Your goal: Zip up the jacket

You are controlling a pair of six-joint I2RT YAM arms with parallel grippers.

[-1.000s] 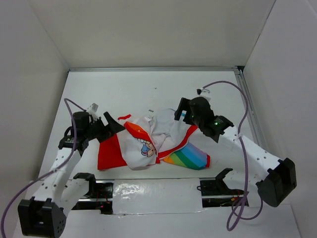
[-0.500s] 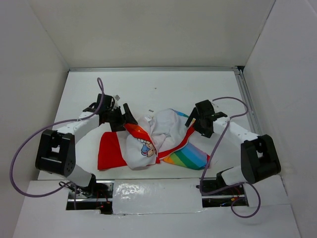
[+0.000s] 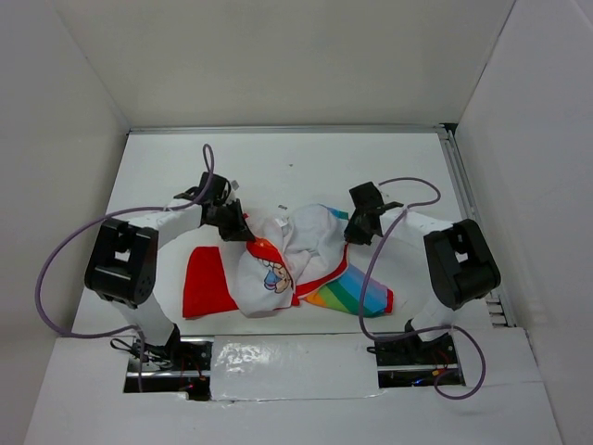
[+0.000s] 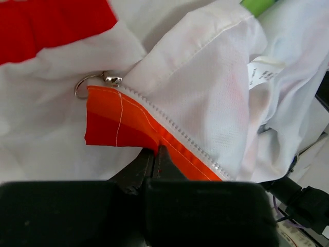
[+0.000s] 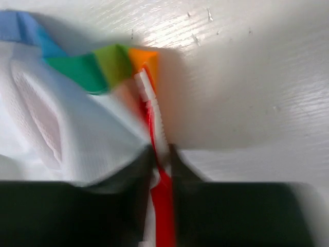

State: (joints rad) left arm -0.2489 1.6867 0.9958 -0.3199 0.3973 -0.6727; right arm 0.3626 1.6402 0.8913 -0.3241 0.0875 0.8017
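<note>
Crumpled near the middle of the white surface (image 3: pixel 296 171): the jacket (image 3: pixel 310 243), open and unzipped, with the red sleeve (image 3: pixel 206 287) spread flat toward the left, the bear print (image 3: pixel 271 275) facing up and a rainbow panel (image 3: pixel 352 295) fanned out toward the near right. Reaching in from the left at the jacket's upper left edge, the left gripper (image 3: pixel 243 232); in the left wrist view, pinched tight (image 4: pixel 157 157) on the orange front edge just under the zipper teeth (image 4: pixel 177 138), with the metal pull (image 4: pixel 110 78) and its ring at the end of that row, and a small white label (image 4: pixel 263 69) among the folds of white lining. Reaching in from the right at the upper right edge, the right gripper (image 3: pixel 357 232); in the blurred right wrist view, clamped (image 5: pixel 162 152) on the red trim (image 5: pixel 153 116) with its teeth, beside green and orange stripes (image 5: pixel 97 67), bare surface to the right.
</note>
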